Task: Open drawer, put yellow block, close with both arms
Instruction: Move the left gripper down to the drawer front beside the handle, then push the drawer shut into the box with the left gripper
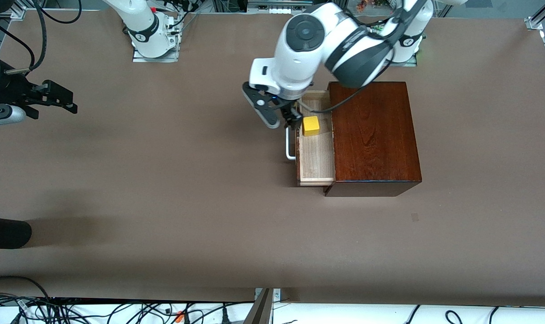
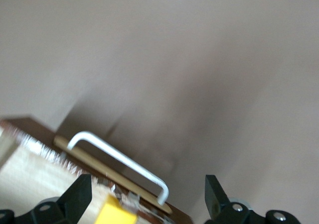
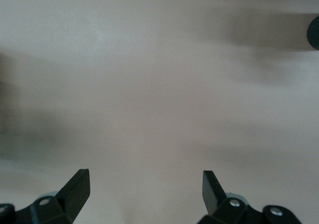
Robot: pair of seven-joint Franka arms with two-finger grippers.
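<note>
Sitting in the pulled-out pale wood drawer [image 1: 316,153] of the glossy dark mahogany box [image 1: 374,135], the small yellow cube block [image 1: 311,125] is placed, so the step in hand looks like release-and-clear ahead of closing. Left gripper [image 1: 289,118] hangs over the drawer's front edge just beside the block, above the white U-shaped bar handle [image 2: 119,159], fingers [image 2: 79,196] spread wide, gripping nothing. Right gripper [image 1: 61,100] waits over bare brown table [image 1: 164,202] at the right arm's end, fingers [image 3: 79,189] equally wide and empty; next move probably needs both arms brought to the drawer front to push it in.

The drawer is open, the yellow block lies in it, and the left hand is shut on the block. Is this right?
Not quite. The left hand is open and holds nothing, over the drawer; the yellow block lies free inside. The front view and the left wrist view show this.
</note>
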